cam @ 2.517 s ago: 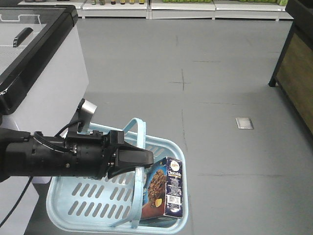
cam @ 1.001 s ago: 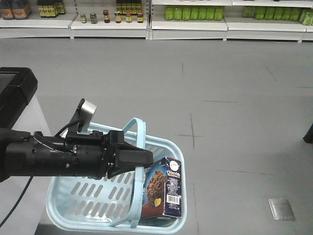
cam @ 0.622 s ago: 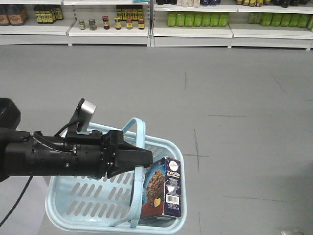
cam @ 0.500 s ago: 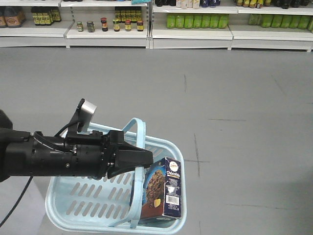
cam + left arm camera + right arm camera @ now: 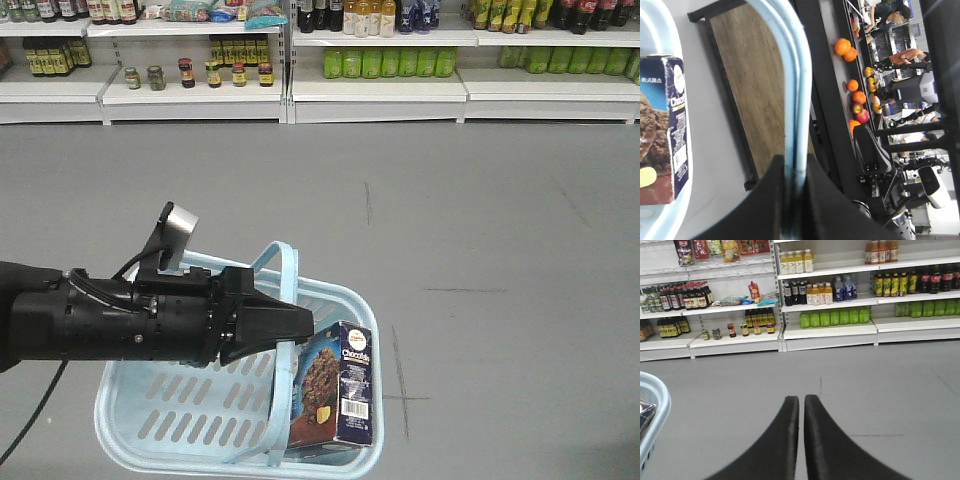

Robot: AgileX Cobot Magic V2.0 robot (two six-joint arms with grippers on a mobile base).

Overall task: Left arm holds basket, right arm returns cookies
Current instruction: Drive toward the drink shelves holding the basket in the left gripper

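The light blue basket (image 5: 150, 425) hangs in the air over the grey floor, and its two hoop handles (image 5: 797, 75) are pressed together. My left gripper (image 5: 300, 324) is shut on those handles, seen close up in the left wrist view with the left gripper (image 5: 795, 172) clamping them. The cookies (image 5: 335, 395), a dark navy-and-brown box, stand upright in the basket's right end, and the cookies (image 5: 662, 130) also show at the left of the left wrist view. My right gripper (image 5: 801, 399) is shut on nothing, with the basket rim (image 5: 657, 405) to its left.
Store shelves (image 5: 380, 85) with jars and green and yellow bottles line the far wall across the grey floor. The left wrist view shows a wood-sided stand (image 5: 760, 85) carrying oranges (image 5: 846, 47) and other fruit, with people behind it.
The whole view has swung: the black-topped counter at the left is gone and the shelves have come into sight. Left arm, basket and cookies keep the same pose in the view.
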